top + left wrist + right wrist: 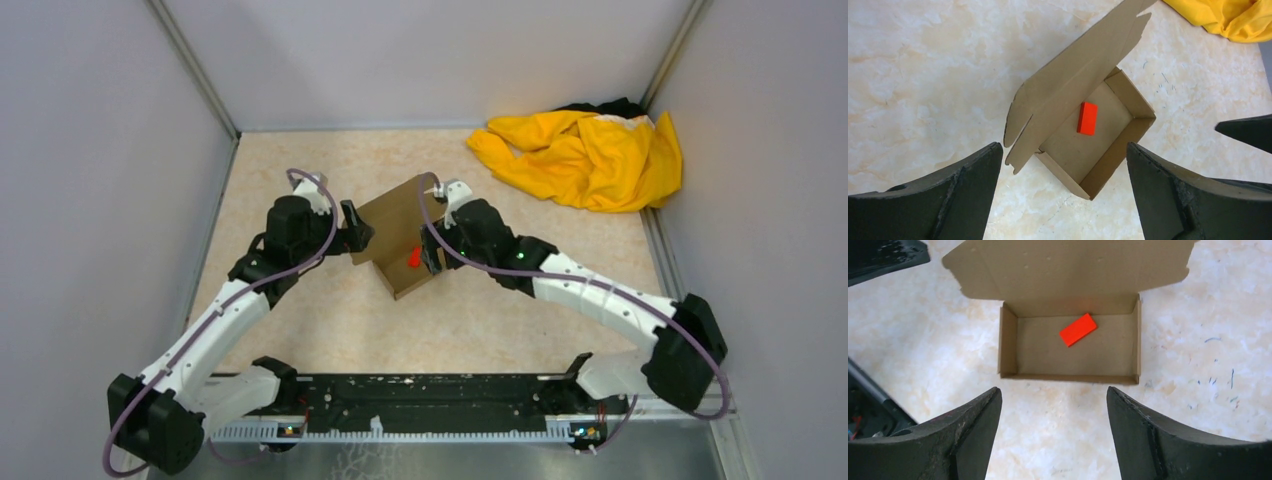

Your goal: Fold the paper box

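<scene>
paper box [1068, 376]: likely light, bendy card | grip lid flap [1068, 270] edge, frame top | left pincer [1063, 150], right pincer [1053, 392]: both released, empty

Paper box [1043, 352]: plain brown cardboard, matt, uncoated, raw fibrous cut edges; the red block [1078, 329] inside it looks smooth, solid-colour and low-sheen, plastic or painted, can't tell which. Table [1198, 405]: smooth beige marble-look top with a faint sheen and fine pen-like scuffs; the yellow cloth [585, 155] at its far right corner is soft, creased, matt fabric. Right gripper [1053, 391] fingers [1158, 440]: black matt plastic, grainy, scuffed edges; arm shells [600, 295] are glossy white plastic.
</scene>
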Motion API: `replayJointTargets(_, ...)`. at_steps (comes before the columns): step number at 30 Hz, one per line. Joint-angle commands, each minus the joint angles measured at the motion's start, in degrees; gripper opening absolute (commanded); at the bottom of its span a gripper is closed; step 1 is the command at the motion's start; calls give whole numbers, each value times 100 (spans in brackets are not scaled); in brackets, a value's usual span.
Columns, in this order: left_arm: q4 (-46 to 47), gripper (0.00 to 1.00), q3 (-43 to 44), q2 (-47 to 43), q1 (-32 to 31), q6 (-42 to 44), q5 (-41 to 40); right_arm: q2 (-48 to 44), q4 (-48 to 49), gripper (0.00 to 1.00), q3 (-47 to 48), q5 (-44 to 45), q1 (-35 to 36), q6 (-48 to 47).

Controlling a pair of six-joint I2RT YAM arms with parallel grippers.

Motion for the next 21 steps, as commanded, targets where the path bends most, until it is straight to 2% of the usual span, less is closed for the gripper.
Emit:
replayJointTargets(1,39,99,-170,-221,39,-171,383,-783,-92,75,-507,-269,40,557)
replayJointTargets(7,-99,99,-473,-579,39,-442,562,-1461,-99,75,-1021,-682,40,709)
replayJointTargets(12,-69,99,-797,-1072,39,-592,409,-1825,399,74,-1287,-1074,40,600)
replayJointTargets(17,-241,99,-590,-1079,43,-523,256,-1789,230,75,-832,-634,9,228)
replayJointTargets(21,-319,99,-506,-1025,39,-489,159,-1382,135,75,-448,-1403,-524,164)
